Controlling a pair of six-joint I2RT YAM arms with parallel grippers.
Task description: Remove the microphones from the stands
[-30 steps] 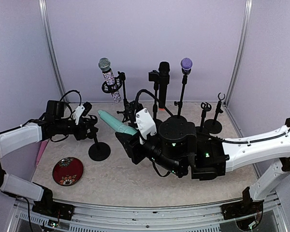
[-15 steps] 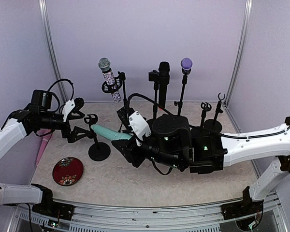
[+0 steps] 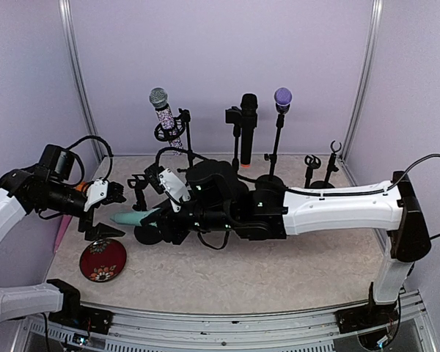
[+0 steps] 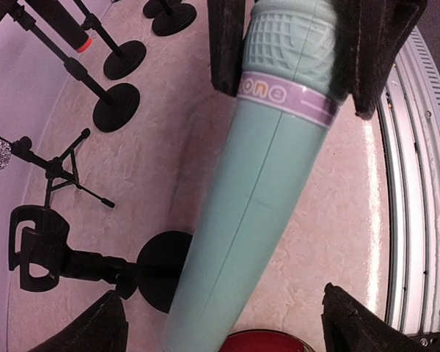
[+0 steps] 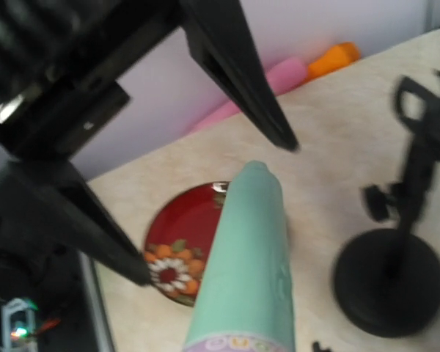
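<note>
Microphone point(image 3: 134, 217), teal, clear of stand point(image 3: 140, 183), centre-left | right jaws clamped on its grille end | left jaws spread wide, flanking its handle

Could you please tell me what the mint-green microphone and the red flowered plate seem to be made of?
The mint-green tapered microphone looks like matte moulded plastic: a fine seam runs down the body and the head's grid is moulded in. The round red flowered plate is glossy, lacquered or glazed; its base material is unclear.
</note>
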